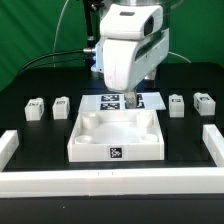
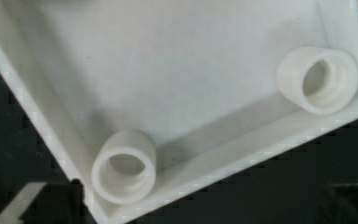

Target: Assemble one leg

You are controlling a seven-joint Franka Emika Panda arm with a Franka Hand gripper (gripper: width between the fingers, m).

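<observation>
Exterior view: four legs [image 1: 34,108] [image 1: 61,106] [image 1: 177,103] [image 1: 203,102], one tabletop [image 1: 85,148]; gripper [image 1: 129,99] above tabletop, grip state unclear.

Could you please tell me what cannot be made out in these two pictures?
Fingers: exterior view, largely hidden by the arm's white housing; open or shut cannot be told.
Marker board: exterior view, middle covered by the arm.
Tabletop: wrist view, cut off by edges; two sockets show.
Legs: exterior view, tags too small to read.

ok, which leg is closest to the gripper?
The inner leg of the pair on the exterior view's right; the gripper hangs nearer that side, and the other three lie farther off.
</observation>
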